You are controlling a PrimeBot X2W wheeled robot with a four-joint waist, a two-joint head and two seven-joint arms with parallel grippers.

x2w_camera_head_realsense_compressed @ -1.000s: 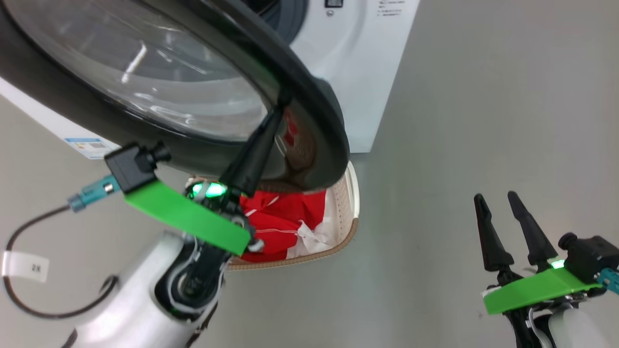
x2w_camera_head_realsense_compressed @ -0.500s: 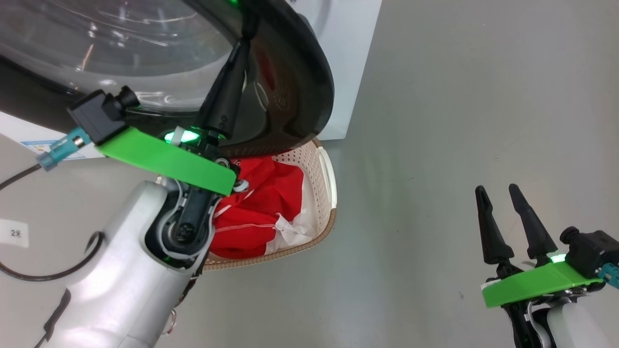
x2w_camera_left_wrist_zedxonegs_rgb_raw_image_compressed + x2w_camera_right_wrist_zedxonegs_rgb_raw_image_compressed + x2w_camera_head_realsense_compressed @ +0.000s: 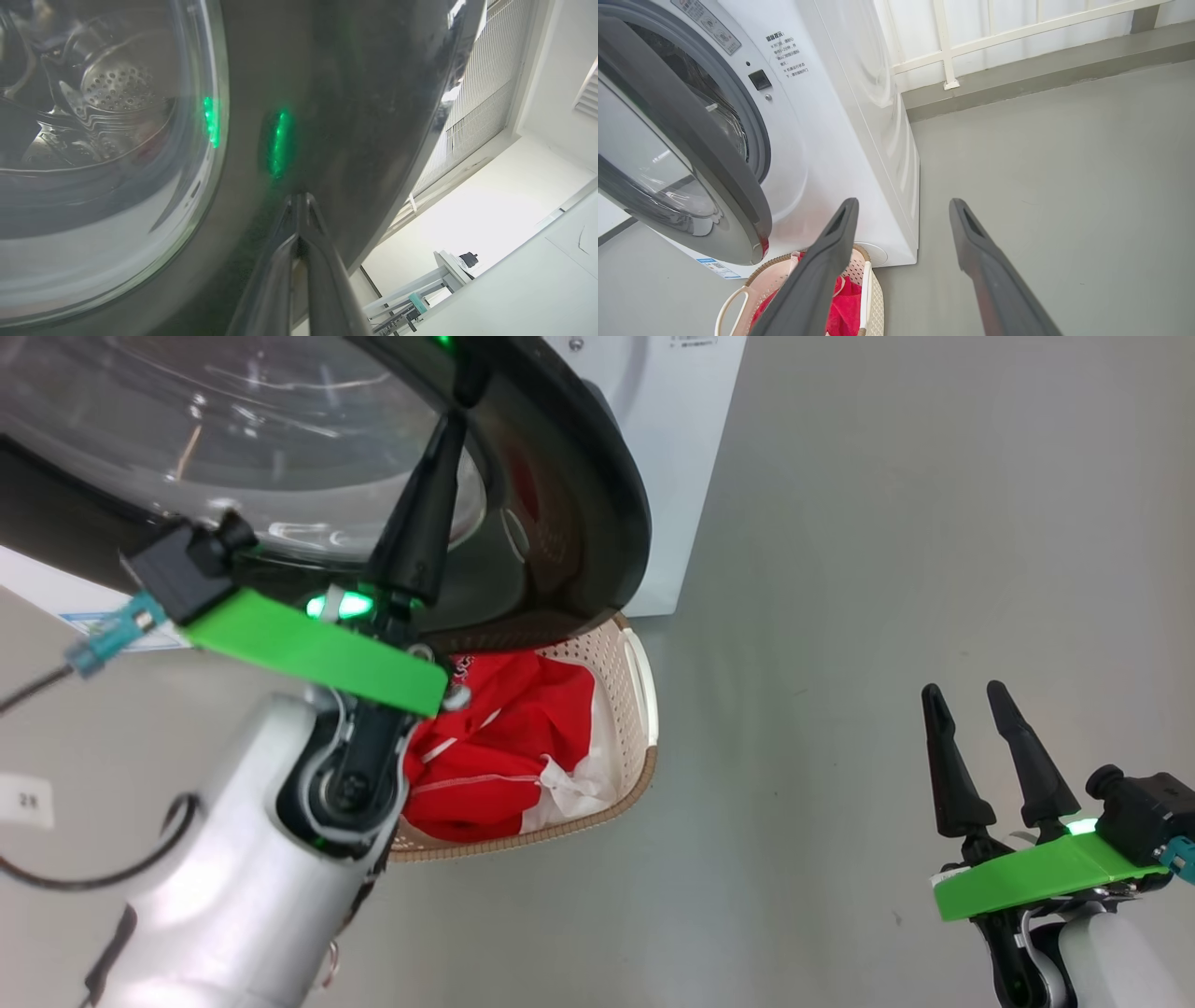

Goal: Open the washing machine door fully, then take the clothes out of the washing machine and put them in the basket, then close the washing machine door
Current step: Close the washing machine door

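Left tool [image 3: 448, 439]: fingers pressed together, tips at the black rim of the one washing machine door [image 3: 579, 523], ajar. One basket [image 3: 644, 709] beneath it holds the red clothes [image 3: 504, 737]; garment count unclear. One washing machine [image 3: 681, 476] behind. Right tool [image 3: 962, 693]: spread, empty, over floor [image 3: 840, 569].

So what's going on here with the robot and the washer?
The left end effector, shut, rests its tips against the black rim of the washing machine door, which stands ajar. The red clothes already lie in the basket below it. The right end effector hangs open over the floor, holding nothing.
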